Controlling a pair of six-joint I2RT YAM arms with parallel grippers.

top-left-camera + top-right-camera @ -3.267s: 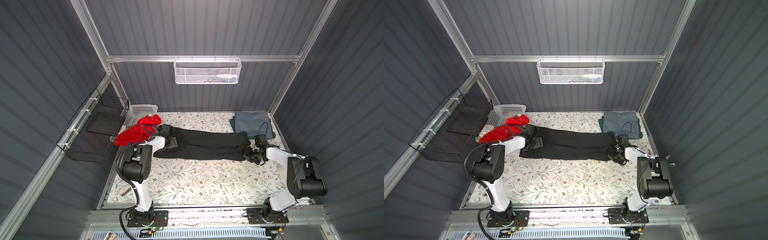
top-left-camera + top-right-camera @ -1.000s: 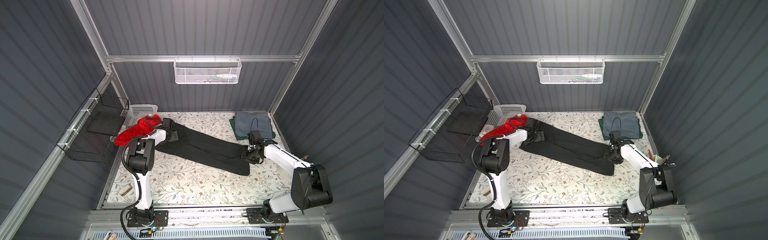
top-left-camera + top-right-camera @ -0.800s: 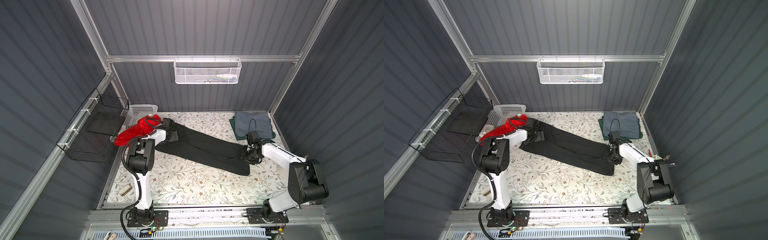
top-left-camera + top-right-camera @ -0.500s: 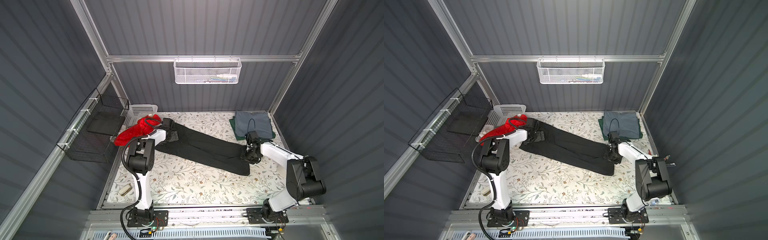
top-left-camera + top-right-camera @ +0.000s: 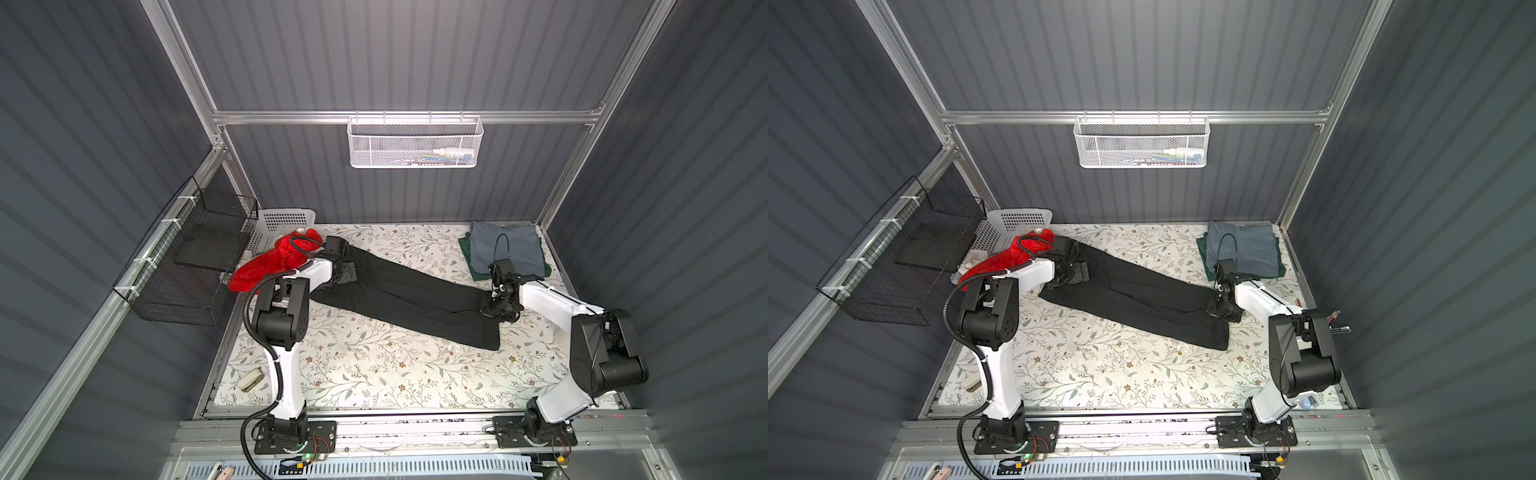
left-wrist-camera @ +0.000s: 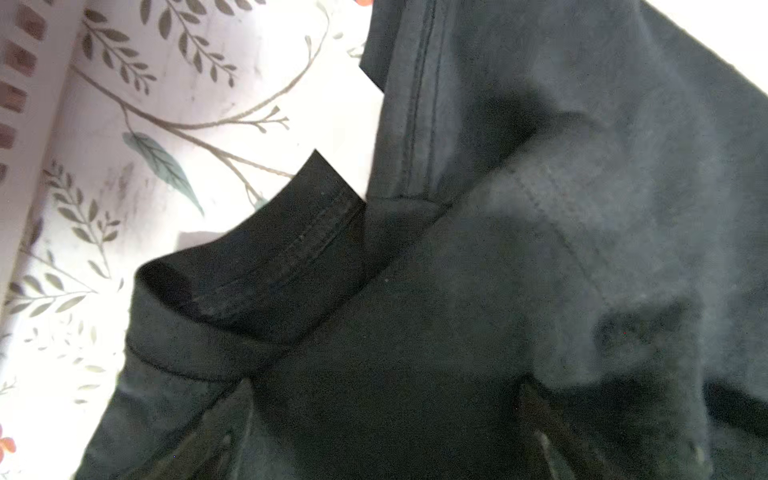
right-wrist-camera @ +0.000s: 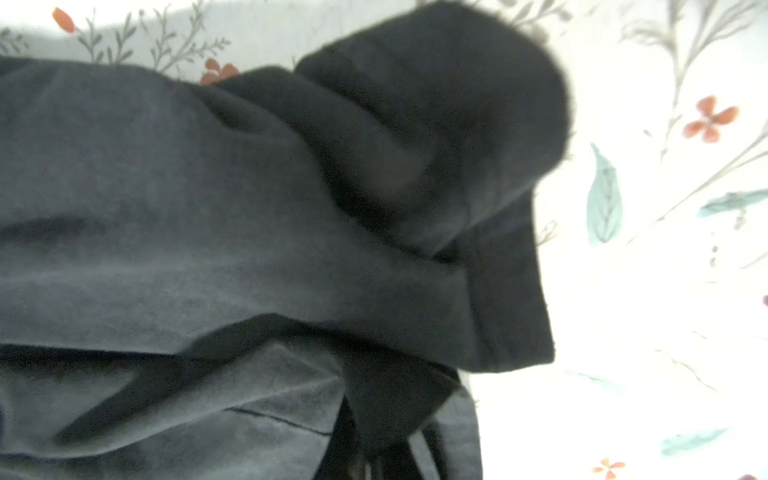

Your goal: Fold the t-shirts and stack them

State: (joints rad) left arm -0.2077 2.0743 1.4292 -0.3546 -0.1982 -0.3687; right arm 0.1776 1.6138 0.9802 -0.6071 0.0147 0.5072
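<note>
Right gripper (image 5: 494,309) is clamped on one end of the black shirt (image 5: 407,299), with cloth bunched in its jaws. From there the shirt runs as a long folded strip across the flowered table (image 5: 374,365) to the left gripper (image 5: 345,274), whose jaws stand wide apart over the far end. Just behind the clamped one, the blue-grey shirt (image 5: 515,249) lies folded on the green shirt (image 5: 467,254). The red shirt (image 5: 270,266) is heaped beside the left gripper.

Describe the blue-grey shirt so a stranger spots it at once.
Look at the floral table and go to its far right corner. There the blue-grey shirt lies folded on the green shirt, which shows only as a rim. Unlike the long black shirt and the crumpled red shirt, it is a neat rectangle.
</note>
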